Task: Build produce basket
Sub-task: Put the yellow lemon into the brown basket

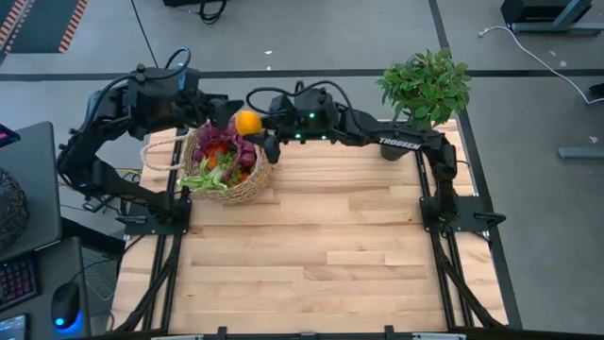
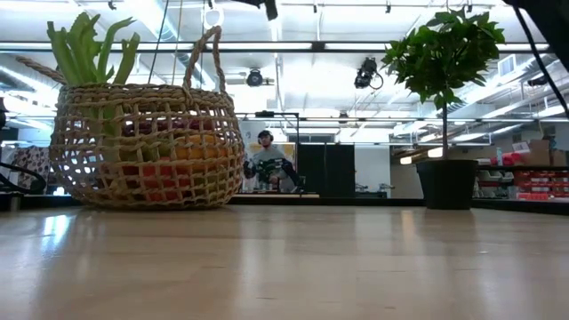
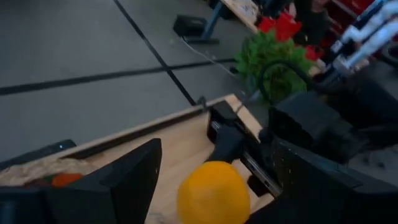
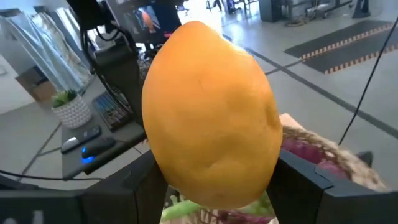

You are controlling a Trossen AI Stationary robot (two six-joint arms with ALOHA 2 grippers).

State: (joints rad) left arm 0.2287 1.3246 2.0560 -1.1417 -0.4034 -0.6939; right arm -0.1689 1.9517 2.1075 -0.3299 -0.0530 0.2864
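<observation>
Overhead camera looks straight down, low one level across the table; both share the basket (image 1: 226, 168)

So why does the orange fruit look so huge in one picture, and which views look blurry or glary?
In the right wrist view the orange fruit sits right by the lens, between the right gripper's fingers, so it fills the frame, with the room behind soft. The left wrist view is smeared overall. In the low view bright ceiling lights backlight the basket and reflect off the table. The high view is evenly lit.
</observation>
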